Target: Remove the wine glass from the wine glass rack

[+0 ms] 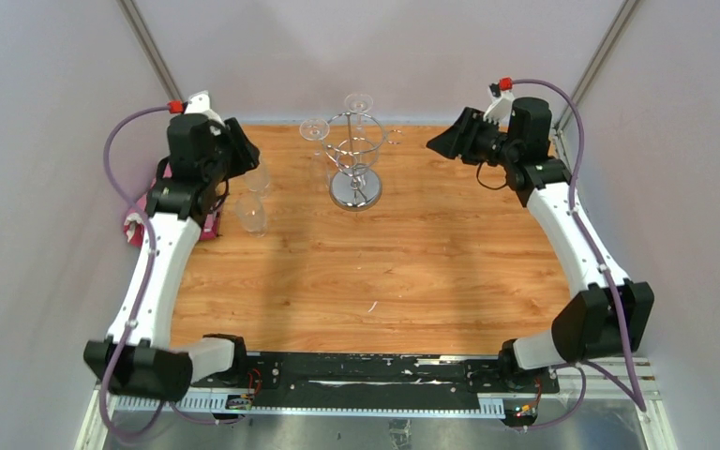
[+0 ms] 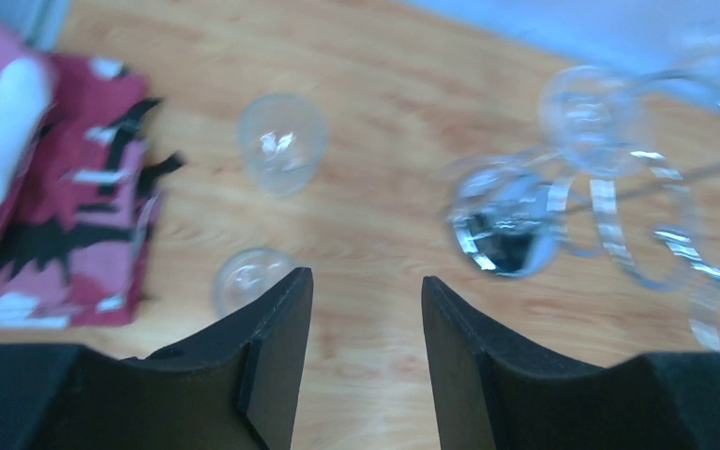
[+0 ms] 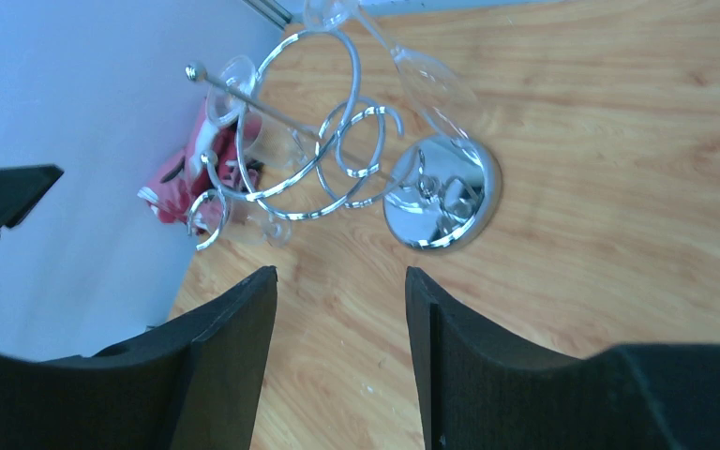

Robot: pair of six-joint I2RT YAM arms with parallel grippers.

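Wine glass (image 3: 428, 77) hangs upside down on the wine glass rack (image 1: 355, 190), mid far edge of desk. My left gripper (image 2: 366, 342) sits near the far-left corner, fingers apart, empty. My right gripper (image 3: 340, 333) sits near the far-right corner, fingers apart, empty. A loose glass (image 1: 251, 214) stands by the left edge.

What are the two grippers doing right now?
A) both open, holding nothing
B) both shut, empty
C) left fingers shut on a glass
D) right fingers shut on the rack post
A: the left gripper and the right gripper each show a wide gap between the fingers in their own wrist view, with nothing held in it.
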